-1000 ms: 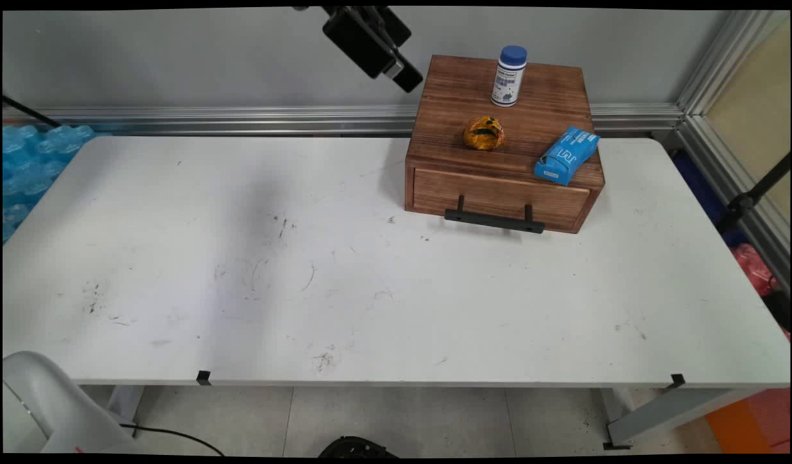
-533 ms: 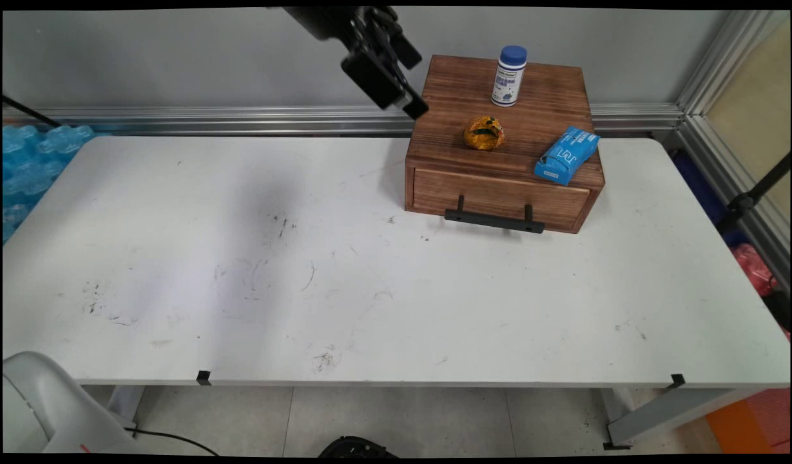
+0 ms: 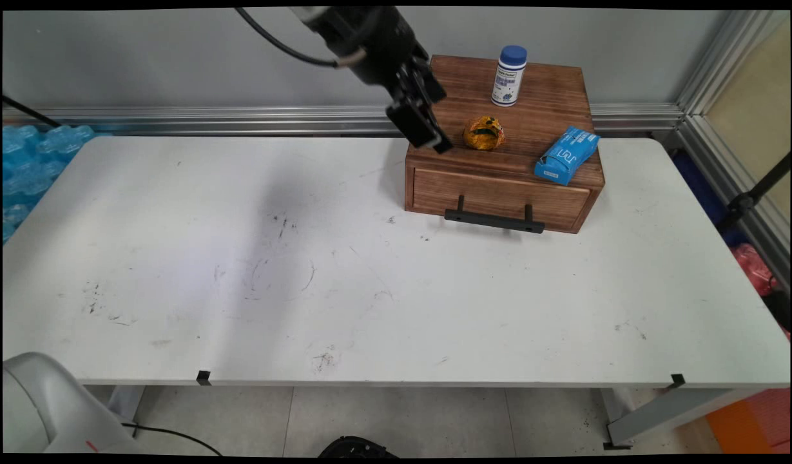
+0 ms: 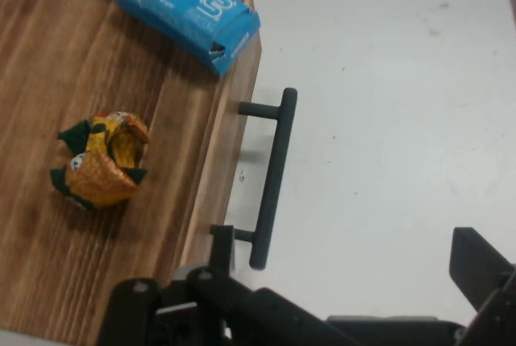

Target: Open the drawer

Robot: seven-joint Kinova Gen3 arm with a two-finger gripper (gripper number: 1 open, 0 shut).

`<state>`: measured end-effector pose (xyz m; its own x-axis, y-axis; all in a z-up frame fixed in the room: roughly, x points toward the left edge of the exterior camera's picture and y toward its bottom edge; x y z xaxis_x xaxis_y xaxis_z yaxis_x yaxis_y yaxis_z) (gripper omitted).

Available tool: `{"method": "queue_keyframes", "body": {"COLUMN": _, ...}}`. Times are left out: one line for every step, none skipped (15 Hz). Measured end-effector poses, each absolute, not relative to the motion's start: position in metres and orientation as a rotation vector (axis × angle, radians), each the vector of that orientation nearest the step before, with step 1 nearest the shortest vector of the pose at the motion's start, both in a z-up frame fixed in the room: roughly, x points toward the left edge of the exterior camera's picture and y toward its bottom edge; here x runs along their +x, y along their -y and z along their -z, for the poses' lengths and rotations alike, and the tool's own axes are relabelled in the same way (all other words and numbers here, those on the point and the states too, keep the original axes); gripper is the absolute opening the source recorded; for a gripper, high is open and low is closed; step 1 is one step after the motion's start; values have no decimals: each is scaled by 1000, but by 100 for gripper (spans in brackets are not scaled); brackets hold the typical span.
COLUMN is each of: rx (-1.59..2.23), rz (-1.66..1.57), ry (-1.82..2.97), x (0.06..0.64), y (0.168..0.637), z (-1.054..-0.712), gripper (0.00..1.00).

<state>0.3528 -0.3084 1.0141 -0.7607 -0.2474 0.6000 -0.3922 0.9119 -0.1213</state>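
Observation:
My black gripper (image 3: pixel 442 122) hangs open above the left front corner of a wooden drawer box (image 3: pixel 518 109), holding nothing. The nearest thing is a crumpled orange and green wrapper (image 3: pixel 484 133) on the box top, just to the gripper's right. A blue packet (image 3: pixel 566 154) lies at the box's front right edge, and a white bottle with a blue cap (image 3: pixel 510 75) stands at the back. The drawer is closed, with its black handle (image 3: pixel 494 220) facing front. The hand view shows the wrapper (image 4: pixel 101 160), the packet (image 4: pixel 187 9), the handle (image 4: pixel 272 177) and the open gripper (image 4: pixel 348 253).
The white table (image 3: pixel 370 290) spreads to the left and front of the box, marked with dark scuffs. Blue plastic packs (image 3: pixel 28 161) are piled beyond the table's left end. An aluminium frame (image 3: pixel 724 148) runs along the wall and the right side.
The gripper has come down from the top edge and moved right, from beside the box's back left corner to above its left front corner. Nothing on the box has moved.

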Motion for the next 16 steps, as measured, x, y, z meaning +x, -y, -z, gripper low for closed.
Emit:
{"method": "queue_keyframes", "body": {"rx": 448, "rz": -322, "ry": 2484, "x": 345, "y": 312, "z": -1006, "gripper": 100}}
{"method": "queue_keyframes", "body": {"rx": 442, "rz": -322, "ry": 2496, "x": 339, "y": 316, "z": -999, "gripper": 100}}
{"method": "queue_keyframes", "body": {"rx": 437, "rz": -323, "ry": 2510, "x": 332, "y": 320, "z": -991, "gripper": 100}}
{"method": "queue_keyframes", "body": {"rx": 433, "rz": -324, "ry": 2518, "x": 328, "y": 323, "z": -986, "gripper": 100}}
{"method": "queue_keyframes", "body": {"rx": 429, "rz": -327, "ry": 2531, "x": 322, "y": 326, "z": -979, "gripper": 100}}
{"method": "queue_keyframes", "body": {"rx": 425, "rz": -332, "ry": 2546, "x": 315, "y": 331, "z": -971, "gripper": 100}}
{"method": "queue_keyframes", "body": {"rx": 423, "rz": -337, "ry": 2561, "x": 308, "y": 335, "z": -963, "gripper": 100}}
{"method": "queue_keyframes", "body": {"rx": 421, "rz": -340, "ry": 2576, "x": 302, "y": 340, "z": -954, "gripper": 100}}
{"method": "queue_keyframes", "body": {"rx": 418, "rz": -343, "ry": 2588, "x": 296, "y": 343, "z": -947, "gripper": 100}}
{"method": "queue_keyframes", "body": {"rx": 415, "rz": -345, "ry": 2604, "x": 290, "y": 347, "z": -938, "gripper": 100}}
{"method": "queue_keyframes", "body": {"rx": 413, "rz": -346, "ry": 2620, "x": 284, "y": 351, "z": -929, "gripper": 100}}
{"method": "queue_keyframes", "body": {"rx": 411, "rz": -347, "ry": 2633, "x": 279, "y": 354, "z": -922, "gripper": 100}}
{"method": "queue_keyframes", "body": {"rx": 408, "rz": -347, "ry": 2649, "x": 273, "y": 357, "z": -913, "gripper": 100}}
{"method": "queue_keyframes", "body": {"rx": 403, "rz": -347, "ry": 2662, "x": 268, "y": 360, "z": -906, "gripper": 100}}
{"method": "queue_keyframes", "body": {"rx": 395, "rz": -345, "ry": 2677, "x": 262, "y": 363, "z": -898, "gripper": 100}}
{"method": "queue_keyframes", "body": {"rx": 390, "rz": -344, "ry": 2686, "x": 259, "y": 365, "z": -893, "gripper": 100}}
